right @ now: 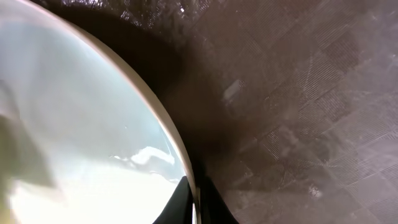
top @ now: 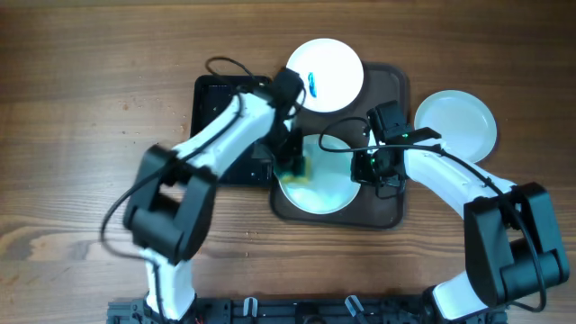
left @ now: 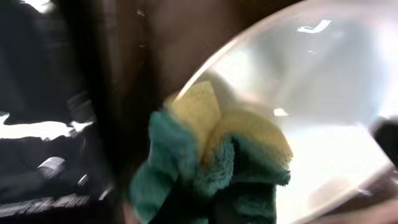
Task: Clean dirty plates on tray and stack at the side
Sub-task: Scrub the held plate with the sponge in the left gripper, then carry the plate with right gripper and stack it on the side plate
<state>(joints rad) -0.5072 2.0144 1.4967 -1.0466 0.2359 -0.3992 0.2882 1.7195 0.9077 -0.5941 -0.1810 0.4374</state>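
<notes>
On the left of the worktop (top: 81,108) lay a small black tray (top: 212,101), just beside the brown tray (top: 396,205). The left pincer (top: 290,164) was clenched on a yellow and green cloth (left: 217,155), which pressed on the left edge of the near plate (top: 326,191) lying inside the brown tray. Behind it, the smeared plate (top: 335,65) sat at the tray's far end, overhanging the rim, with a blue mark (top: 312,87) on its left part. The right pincer (right: 194,193) grasped the near plate's right rim, one finger on each face. Farthest right, a plain plate (top: 454,124) rested on the worktop, just beside the brown tray.
</notes>
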